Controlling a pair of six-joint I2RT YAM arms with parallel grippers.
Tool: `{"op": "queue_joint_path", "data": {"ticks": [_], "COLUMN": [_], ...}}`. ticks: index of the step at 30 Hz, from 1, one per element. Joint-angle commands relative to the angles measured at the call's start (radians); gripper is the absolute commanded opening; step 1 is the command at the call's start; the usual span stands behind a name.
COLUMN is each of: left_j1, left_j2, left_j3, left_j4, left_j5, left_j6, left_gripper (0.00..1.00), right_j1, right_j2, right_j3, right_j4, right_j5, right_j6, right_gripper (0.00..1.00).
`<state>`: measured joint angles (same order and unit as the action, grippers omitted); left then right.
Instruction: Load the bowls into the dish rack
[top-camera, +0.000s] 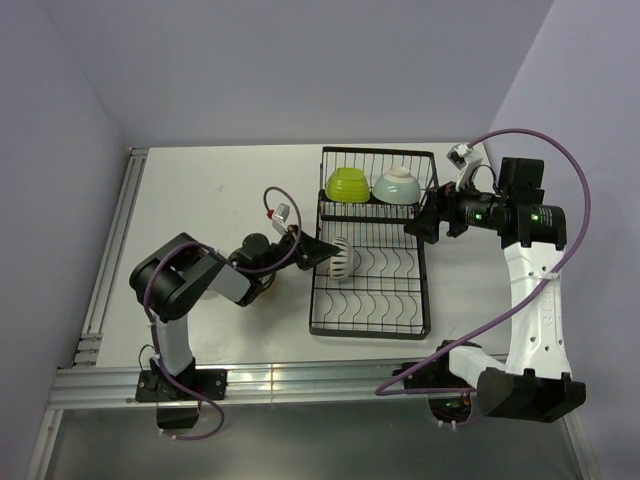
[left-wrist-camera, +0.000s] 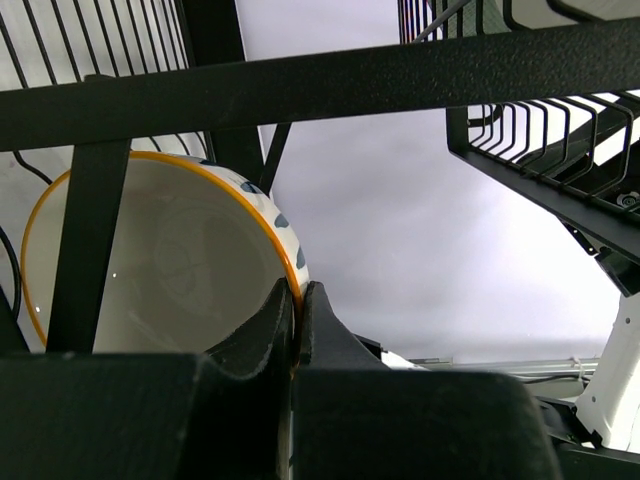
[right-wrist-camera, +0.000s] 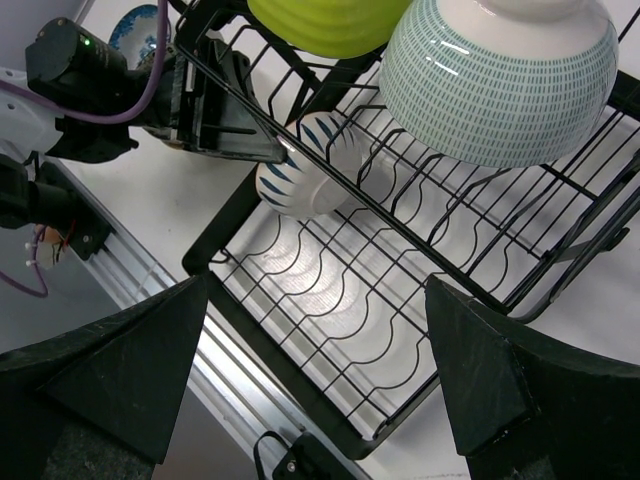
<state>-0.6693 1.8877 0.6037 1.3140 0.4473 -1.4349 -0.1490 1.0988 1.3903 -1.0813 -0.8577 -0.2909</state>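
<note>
Three bowls show plainly: a lime green bowl (top-camera: 349, 183) and a pale mint bowl (top-camera: 397, 186) sit upside down, side by side, in the raised basket (top-camera: 380, 152) at the far end of the one dish rack (top-camera: 385, 295). A white, blue-striped bowl (top-camera: 343, 258) stands on edge just inside the rack's left rail. The left jaws are clenched on this bowl's orange rim, fingers (left-wrist-camera: 272, 330) pinching the wall, with its mouth turned back toward that wrist. Whether it rests on the slot wires I cannot tell. The rack's long axis runs away from the arm bases, so the free slots lie to the right of the held bowl, away from the left arm. The right jaws hang released and bare by the basket's right side. One blue-patterned round thing (right-wrist-camera: 138, 28), perhaps a fourth bowl, peeks out on the desk (top-camera: 220, 190) behind the left arm.
</note>
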Motion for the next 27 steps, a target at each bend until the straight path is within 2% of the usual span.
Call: {"op": "queue_joint_path", "data": {"ticks": [1,4,11,14,15,18,20,27], "left_j1": [0.036,0.039,0.053,0.051,0.051,0.051,0.051,0.051], "left_j2": [-0.036,-0.042,-0.045,-0.039,-0.036,-0.029,-0.027,-0.030], "left_j3": [-0.024,-0.019,-0.025,-0.022,-0.021,-0.016,-0.009,0.007], "left_j4": [0.019,0.011,-0.022,-0.035,-0.041,-0.042,-0.038,-0.032], "left_j5": [-0.039,-0.042,-0.055,-0.056,-0.056,-0.048,-0.042,-0.032], "left_j6": [0.042,0.028,0.016,0.013,0.011,0.016,0.016,0.013], "left_gripper": [0.02,0.02,0.28,0.31,0.31,0.16,0.11,0.03], "right_j1": [-0.007,-0.007,-0.007,-0.007,-0.007,-0.007,-0.007,-0.007], "right_j2": [-0.005,-0.005,-0.005,-0.002,-0.002,-0.002,-0.004,-0.005], "right_j3": [0.038,0.032,0.036,0.033,0.033,0.033,0.032,0.030], "right_j4": [-0.002,0.004,0.004,0.006,0.006,0.006,0.004,0.006], "right_j5": [-0.007,-0.010,-0.004,-0.006,-0.007,-0.006,-0.003,-0.001], "right_j6": [-0.016,-0.011,-0.013,-0.010,-0.011,-0.010,-0.013,-0.016], "right_gripper": [0.96,0.96,0.97,0.97,0.97,0.97,0.97,0.97]}}
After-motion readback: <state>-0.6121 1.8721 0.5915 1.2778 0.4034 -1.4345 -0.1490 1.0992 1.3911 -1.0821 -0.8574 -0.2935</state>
